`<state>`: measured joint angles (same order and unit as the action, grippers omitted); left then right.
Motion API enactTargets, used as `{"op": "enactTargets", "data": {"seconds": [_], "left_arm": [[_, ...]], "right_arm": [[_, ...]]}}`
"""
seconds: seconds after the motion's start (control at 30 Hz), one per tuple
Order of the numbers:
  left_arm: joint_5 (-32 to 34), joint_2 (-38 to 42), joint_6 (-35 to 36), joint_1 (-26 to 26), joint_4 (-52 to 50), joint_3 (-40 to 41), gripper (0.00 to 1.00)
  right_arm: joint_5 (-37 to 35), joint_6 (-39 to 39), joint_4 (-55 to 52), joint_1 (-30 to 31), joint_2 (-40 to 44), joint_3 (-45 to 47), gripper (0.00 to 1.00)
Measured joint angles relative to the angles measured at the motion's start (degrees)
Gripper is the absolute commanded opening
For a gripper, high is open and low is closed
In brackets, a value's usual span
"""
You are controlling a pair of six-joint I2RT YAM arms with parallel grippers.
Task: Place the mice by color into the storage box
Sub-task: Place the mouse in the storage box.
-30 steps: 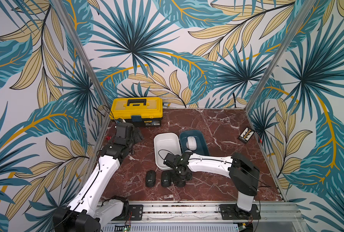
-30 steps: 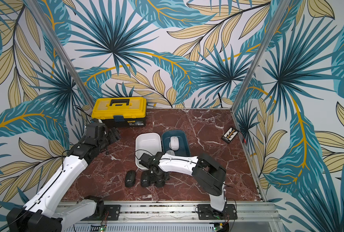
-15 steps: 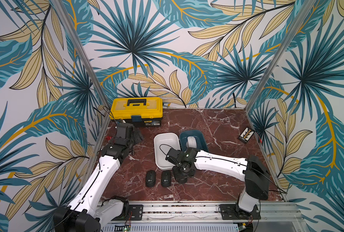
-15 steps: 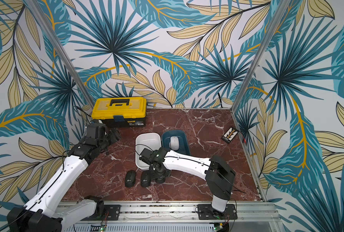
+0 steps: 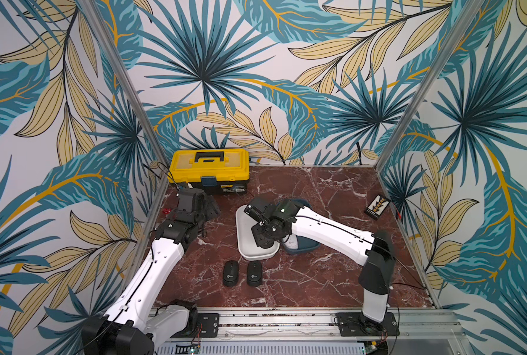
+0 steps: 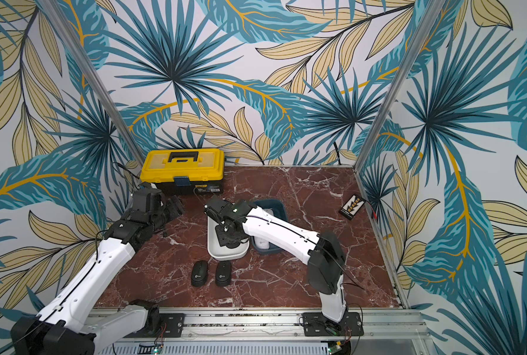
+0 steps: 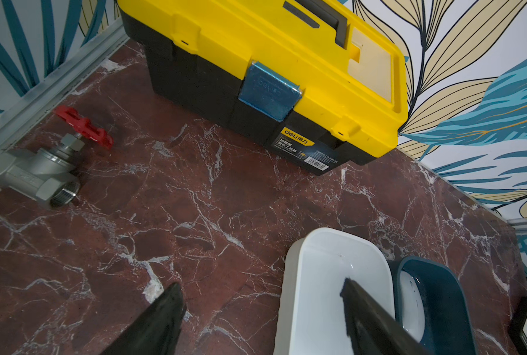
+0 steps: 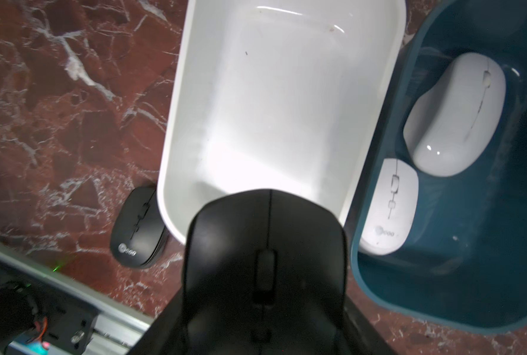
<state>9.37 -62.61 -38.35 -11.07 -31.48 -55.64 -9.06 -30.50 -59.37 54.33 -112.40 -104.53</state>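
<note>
R gripper (image 5: 265, 237) clamped on a black mouse (image 8: 265, 242) by its sides, hovering over near end of white bin (image 8: 286, 92). Light, stiff, smooth shell, prob slippery, so side grip's right. Two more black mice (image 5: 231, 273) (image 5: 254, 273) on table (image 5: 317, 276); both whites (image 8: 454, 113) (image 8: 389, 206) in teal bin (image 8: 471, 252). L gripper (image 7: 259, 287) spread, empty.

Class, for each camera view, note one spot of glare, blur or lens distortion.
Right wrist view: the matte black oval mouse is soft, near the lens; glare floods the shallow white plastic bin. Left wrist view: the left pincer is blurred, the yellow-and-black toolbox sharp. In both top views the aluminium corner posts splay outward.
</note>
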Motion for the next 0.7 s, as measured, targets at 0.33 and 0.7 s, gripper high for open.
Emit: {"op": "enactTargets", "data": {"seconds": [0.33, 0.7], "left_arm": [[1.1, 0.0, 1.3, 0.0, -2.0, -0.1, 0.85], [1.1, 0.2, 1.5, 0.0, -2.5, -0.1, 0.85]], "right_arm": [[0.1, 5.3, 1.2, -5.3, -14.6, -13.8, 0.35], [0.3, 6.1, 1.4, -7.2, -22.1, -17.8, 0.35]]}}
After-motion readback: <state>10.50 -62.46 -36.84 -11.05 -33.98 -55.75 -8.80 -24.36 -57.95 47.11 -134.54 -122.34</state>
